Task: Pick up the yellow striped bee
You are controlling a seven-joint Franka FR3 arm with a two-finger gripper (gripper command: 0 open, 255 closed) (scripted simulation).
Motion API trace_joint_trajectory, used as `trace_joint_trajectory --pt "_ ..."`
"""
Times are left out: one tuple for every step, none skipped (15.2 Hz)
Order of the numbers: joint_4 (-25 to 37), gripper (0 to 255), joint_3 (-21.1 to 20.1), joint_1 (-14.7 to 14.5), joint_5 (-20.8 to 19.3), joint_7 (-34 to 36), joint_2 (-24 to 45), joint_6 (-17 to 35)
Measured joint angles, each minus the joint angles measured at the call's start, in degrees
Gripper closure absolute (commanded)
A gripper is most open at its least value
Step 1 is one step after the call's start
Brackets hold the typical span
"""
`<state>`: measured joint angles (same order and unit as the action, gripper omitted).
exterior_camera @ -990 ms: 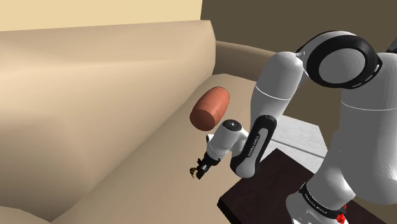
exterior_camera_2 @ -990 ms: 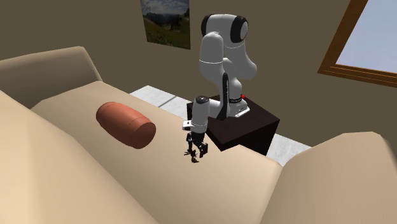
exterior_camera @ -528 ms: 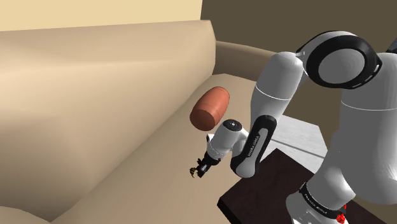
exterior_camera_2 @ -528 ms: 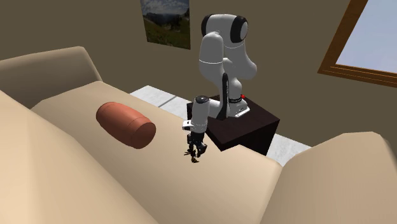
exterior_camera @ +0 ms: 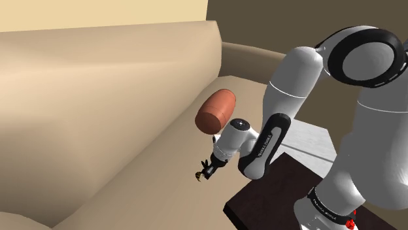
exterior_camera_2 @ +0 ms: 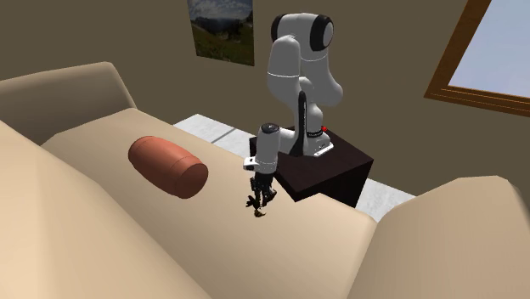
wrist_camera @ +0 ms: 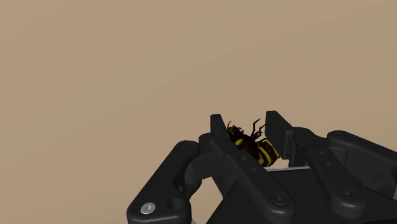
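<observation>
The small yellow-and-black striped bee (wrist_camera: 252, 147) sits clasped between my two black fingers (wrist_camera: 219, 135). My gripper (wrist_camera: 247, 130) is shut on it, pointing down at the tan sofa seat (wrist_camera: 127, 76). In the shoulder view the gripper (exterior_camera: 207, 170) hangs just over the seat cushion with the bee (exterior_camera: 201, 175) at its tip. The second exterior view shows the gripper (exterior_camera_2: 259, 200) and the bee (exterior_camera_2: 256, 210) near the seat's front edge, close to the stand.
A reddish-brown cylinder cushion (exterior_camera: 216, 112) (exterior_camera_2: 168, 166) lies on the seat beyond the gripper. The sofa's backrest (exterior_camera: 98, 78) and armrest (exterior_camera_2: 459, 229) bound the seat. My dark stand (exterior_camera_2: 331, 166) stands beside the sofa's front edge.
The fingers have closed from wide apart onto the bee. The hand has since risen slightly, and the upper arm has shifted.
</observation>
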<state>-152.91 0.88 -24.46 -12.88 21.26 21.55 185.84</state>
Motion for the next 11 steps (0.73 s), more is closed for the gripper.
trace_joint_trajectory --pt "-0.51 255 -0.37 0.35 -0.05 0.01 -1.12 -0.63" --pt "-0.60 255 -1.05 1.09 -0.12 -0.06 -2.12 -1.56" --pt "-0.94 255 -1.53 1.61 -0.14 -0.11 -3.02 -2.14" --pt "-1.16 255 -2.21 2.11 -0.05 -0.08 -4.12 -3.04" --pt "-1.23 255 -3.09 3.11 0.00 -0.33 -5.00 -3.89" --pt "-1.72 255 -3.96 3.86 0.18 -0.43 -6.31 -4.74" --pt "-1.88 255 -4.86 4.69 0.43 -0.65 -7.26 -5.56" --pt "-2.03 255 -6.20 6.06 0.85 -1.18 -8.39 -6.59" --pt "-2.26 255 -7.53 7.16 1.47 -1.60 -9.64 -7.64" --pt "-2.68 255 -8.61 8.14 2.08 -2.14 -10.71 -8.32" --pt "-2.71 255 -9.25 8.71 2.52 -2.52 -11.23 -8.83"
